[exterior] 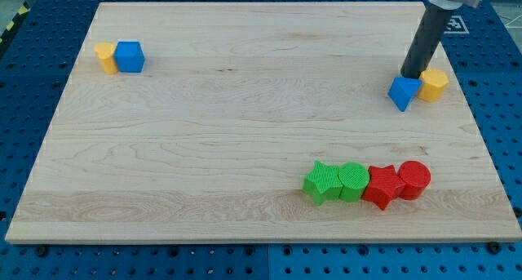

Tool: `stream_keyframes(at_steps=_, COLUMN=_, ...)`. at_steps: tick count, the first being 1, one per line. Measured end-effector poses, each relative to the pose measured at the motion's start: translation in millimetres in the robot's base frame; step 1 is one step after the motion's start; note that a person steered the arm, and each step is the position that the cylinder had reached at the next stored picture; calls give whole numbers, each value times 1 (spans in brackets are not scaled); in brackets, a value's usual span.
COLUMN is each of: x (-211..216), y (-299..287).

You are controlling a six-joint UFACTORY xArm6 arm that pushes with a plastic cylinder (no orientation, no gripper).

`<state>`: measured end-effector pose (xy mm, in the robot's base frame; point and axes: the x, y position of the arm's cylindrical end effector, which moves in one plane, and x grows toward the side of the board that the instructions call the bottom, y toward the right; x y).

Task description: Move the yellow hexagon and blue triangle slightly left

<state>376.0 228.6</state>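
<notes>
On wooden board (245, 125): green-and-red row of four blocks (367, 183) near view's bottom; at upper right, blue triangle (402, 92) touching yellow hexagon (434, 84); my tip (410, 73) just above both, gripping nothing.

A yellow block (104, 56) touches a blue cube (130, 56) near the counter's (204, 149) top left, while a green star (322, 183), green cylinder (353, 181), red star (382, 186) and red cylinder (413, 180) line its bottom right.
</notes>
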Motion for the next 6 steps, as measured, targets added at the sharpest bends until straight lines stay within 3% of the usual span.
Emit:
stream_keyframes(at_steps=2, x=-9, y=15)
stream_keyframes(at_steps=4, x=-2, y=66)
stream_keyframes(at_steps=6, x=15, y=70)
